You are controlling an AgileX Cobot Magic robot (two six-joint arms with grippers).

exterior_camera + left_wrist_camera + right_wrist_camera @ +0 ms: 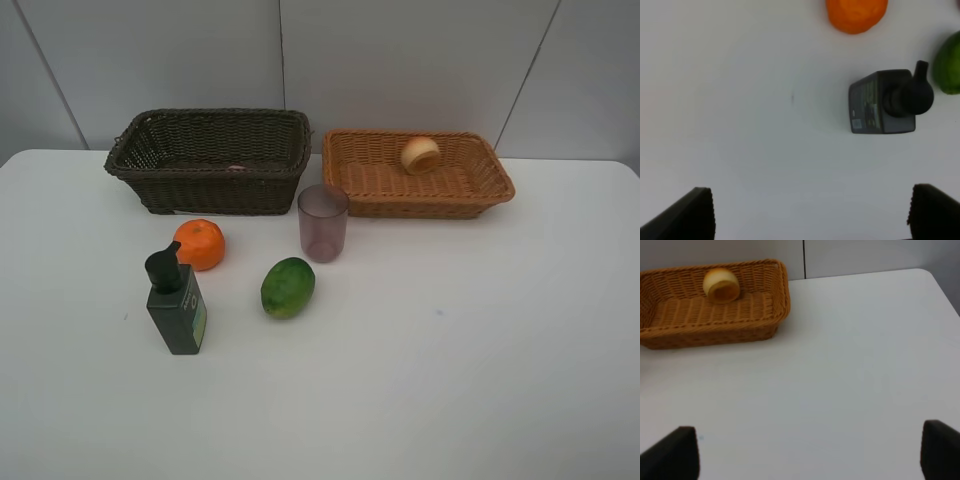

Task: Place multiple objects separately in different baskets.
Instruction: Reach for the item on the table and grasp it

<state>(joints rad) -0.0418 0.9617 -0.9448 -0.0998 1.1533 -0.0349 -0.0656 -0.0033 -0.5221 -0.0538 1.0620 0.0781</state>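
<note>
Claws: left claw (810, 215) released, jaws wide with nothing between them, over bare table (450, 350) near the dark green pump bottle (176, 305). Right claw (805, 455) likewise released and empty.

Exterior view:
- Dark brown basket (220, 190) upper left.
- Tan basket (420, 207) upper right of centre, peach-coloured cup inside against its back wall.
- Mauve cup (323, 222) upright at centre, before the gap between baskets.
- Tangerine (200, 244), bottle and green fruit (288, 287) left of centre on the table, none touching.

Black claw fingers (695, 217) — serrated edges

Pump bottle (882, 108) label: print too small, unreadable.
</note>
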